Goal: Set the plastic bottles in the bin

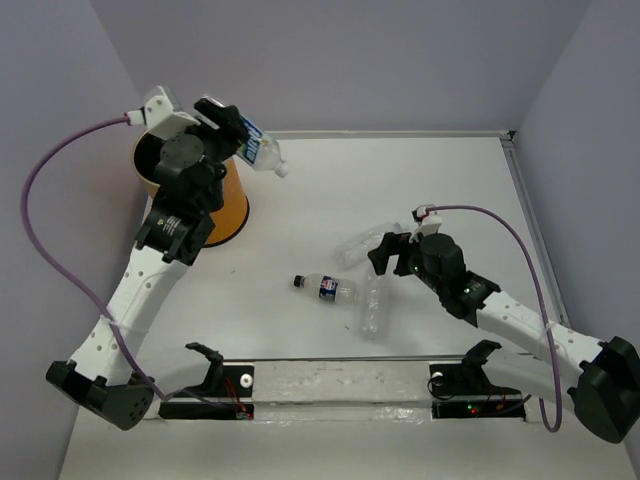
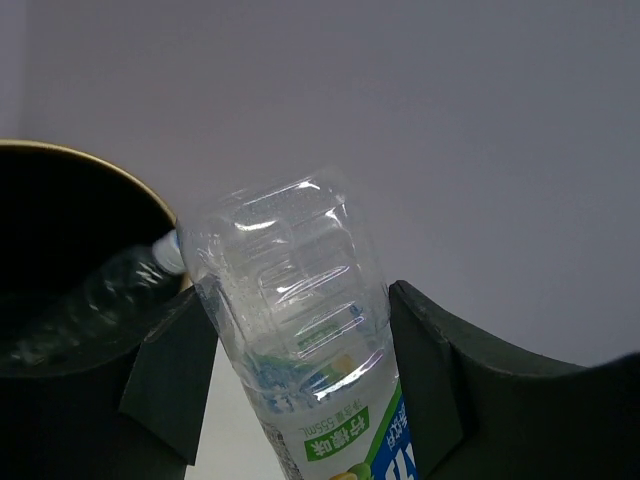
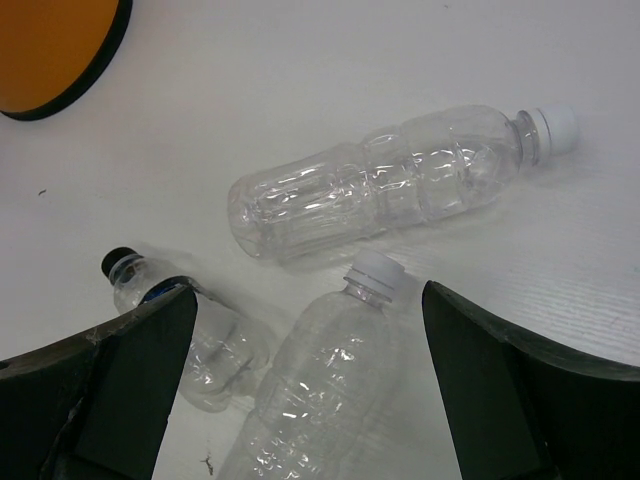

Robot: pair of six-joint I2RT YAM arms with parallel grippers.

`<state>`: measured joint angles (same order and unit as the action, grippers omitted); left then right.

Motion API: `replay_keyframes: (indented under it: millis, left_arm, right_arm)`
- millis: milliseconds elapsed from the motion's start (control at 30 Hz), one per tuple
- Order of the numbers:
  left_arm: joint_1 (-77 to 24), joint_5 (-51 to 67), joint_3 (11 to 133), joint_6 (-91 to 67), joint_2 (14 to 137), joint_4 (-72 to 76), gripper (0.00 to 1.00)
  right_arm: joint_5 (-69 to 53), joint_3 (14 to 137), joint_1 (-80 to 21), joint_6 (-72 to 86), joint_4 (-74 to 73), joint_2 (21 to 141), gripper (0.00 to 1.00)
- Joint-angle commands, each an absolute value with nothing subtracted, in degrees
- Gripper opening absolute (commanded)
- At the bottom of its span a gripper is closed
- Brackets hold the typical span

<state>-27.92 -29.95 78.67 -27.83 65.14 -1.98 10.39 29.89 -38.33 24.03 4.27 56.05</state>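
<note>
Labelled bottle: held aloft, clamped across its body by your left gripper, jaws part-closed on it. Its long axis points cap-outward, away from the bin, whose mouth lies just beside it, to the left; one clear bottle lies inside. Judgement: carry leftward over the rim before release. Right gripper: spread wide, empty, above three loose bottles on the table.

Left hand clamps a clear labelled bottle mid-frame, base tilted toward upper left, dark fingers against both sides. Bin at left edge, black inside, pale rim; second bottle with white cap lies in it.
</note>
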Motion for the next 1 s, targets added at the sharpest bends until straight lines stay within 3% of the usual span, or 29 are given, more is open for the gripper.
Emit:
replay_keyframes:
  millis: [0,233,433,600,667,867,967]
  left_arm:
    - [-16.7,-42.4,79.0,-19.3,64.6,-1.1,0.55]
    - [-1.0,-41.4,83.4,-21.2,73.1,0.4,0.55]
    - [-0.6,-53.2,86.1,-8.4,78.9,13.9,0.55]
    - [-0.6,-57.6,80.9,5.4,81.5,28.4,0.56]
    - [-0.8,-56.3,79.8,5.5,81.8,28.9,0.60]
    - [-6.5,-55.2,78.7,8.3,81.0,29.5,0.99]
    - [-11.5,-56.5,79.5,11.7,79.2,29.4,0.99]
  right_arm:
    - [11.2,29.4,-38.4,24.5,7.9,54.1,1.00]
    - [10.0,28.6,-38.4,24.5,8.4,53.6,1.00]
    - [9.2,28.6,-38.4,24.3,9.1,54.4,1.00]
    - [9.3,28.5,-38.4,24.3,9.4,54.7,1.00]
    - [9.4,28.5,-38.4,24.3,9.4,54.8,1.00]
    - [9.2,28.5,-38.4,24.3,9.7,55.3,1.00]
    - [9.3,28.7,-38.4,24.4,9.8,55.4,1.00]
